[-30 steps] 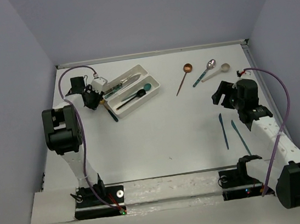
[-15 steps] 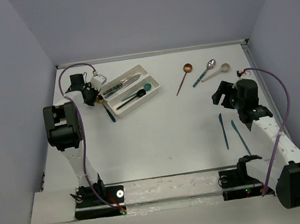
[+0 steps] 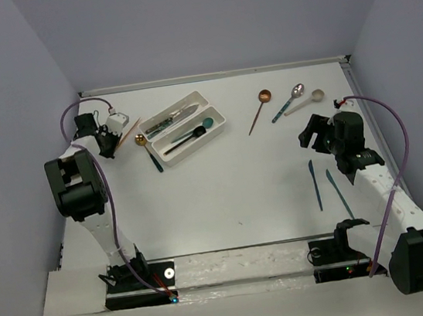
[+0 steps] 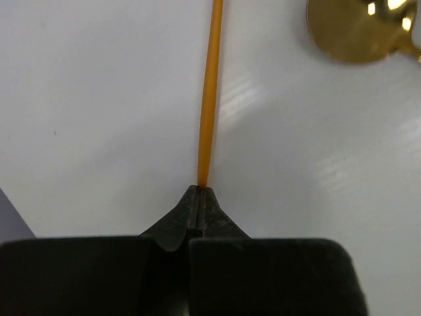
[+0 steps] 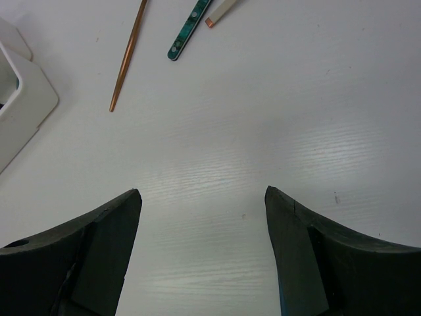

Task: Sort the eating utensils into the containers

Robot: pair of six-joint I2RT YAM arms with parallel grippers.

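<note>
My left gripper is shut on the end of a thin orange utensil handle, which runs straight out from the fingertips over the table. In the top view this orange piece sits left of the two white trays, with the left gripper at the table's far left. A gold spoon lies just beside it. One tray holds a teal-handled silver knife, the other a black spoon. My right gripper stands open above bare table; two blue-teal knives lie near it.
A copper spoon, a silver spoon with a teal handle and a cream spoon lie at the back right. Their handles reach into the right wrist view, with a tray corner at its left edge. Walls close in on both sides.
The left gripper has shut on the orange handle and swung left, away from the trays, drawing the orange piece into view. The right arm has not moved.
</note>
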